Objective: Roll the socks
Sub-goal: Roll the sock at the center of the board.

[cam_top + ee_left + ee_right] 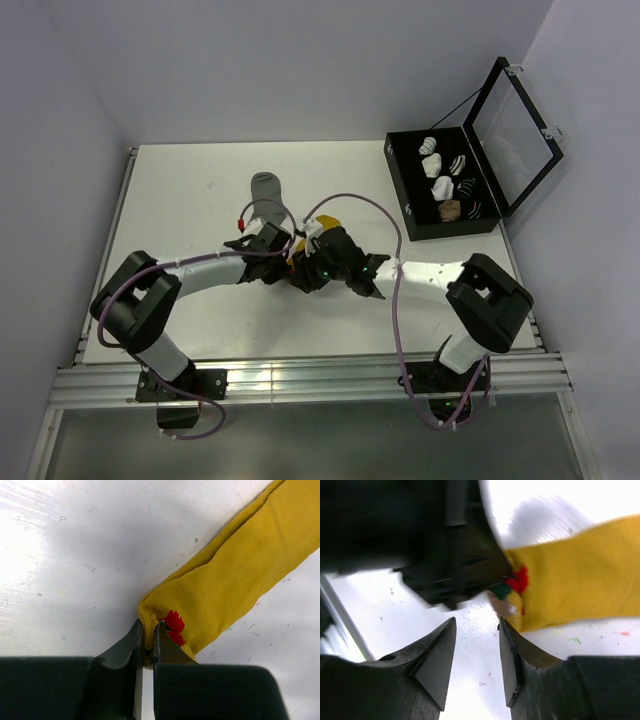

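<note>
Black box (lid open) holds sock bundles.

One grey sock, one yellow sock, one black case.

Mustard-yellow sock stretched flat, small red mark at its near end, plain grey sock flat nearby

We've got the far sock behind centre on the table, the near sock just in front of it, its end pinched inside the left gripper, the right gripper right beside that end, and the box at the far right corner with bundles in it
</note>
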You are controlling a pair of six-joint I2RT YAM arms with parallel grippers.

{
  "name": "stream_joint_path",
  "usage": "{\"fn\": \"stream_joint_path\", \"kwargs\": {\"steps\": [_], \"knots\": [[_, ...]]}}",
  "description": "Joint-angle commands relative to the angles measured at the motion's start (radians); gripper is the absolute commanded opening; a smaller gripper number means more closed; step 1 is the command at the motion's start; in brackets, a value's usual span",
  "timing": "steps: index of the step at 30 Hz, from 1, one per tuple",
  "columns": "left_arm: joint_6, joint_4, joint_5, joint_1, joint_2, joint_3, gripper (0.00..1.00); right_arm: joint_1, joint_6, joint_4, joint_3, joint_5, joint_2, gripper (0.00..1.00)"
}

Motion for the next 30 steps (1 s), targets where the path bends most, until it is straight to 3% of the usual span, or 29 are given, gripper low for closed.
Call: {"fn": "stream_joint_path", "kwargs": {"steps": [1,13,30], "knots": [[0.075,-0.123,0.017,0.004,0.028,0.064,0.0,0.059,-0.145,0.161,-0.063,0.206,-0.058,0.48],[0.17,-0.132,0.123,0.092,0.088,0.113,0.0,0.149,-0.246,0.381,-0.161,0.34,-0.018,0.52],[0.23,-0.146,0.195,0.143,0.141,0.166,0.0,0.23,-0.309,0.418,-0.078,0.492,0.169,0.51]]}}
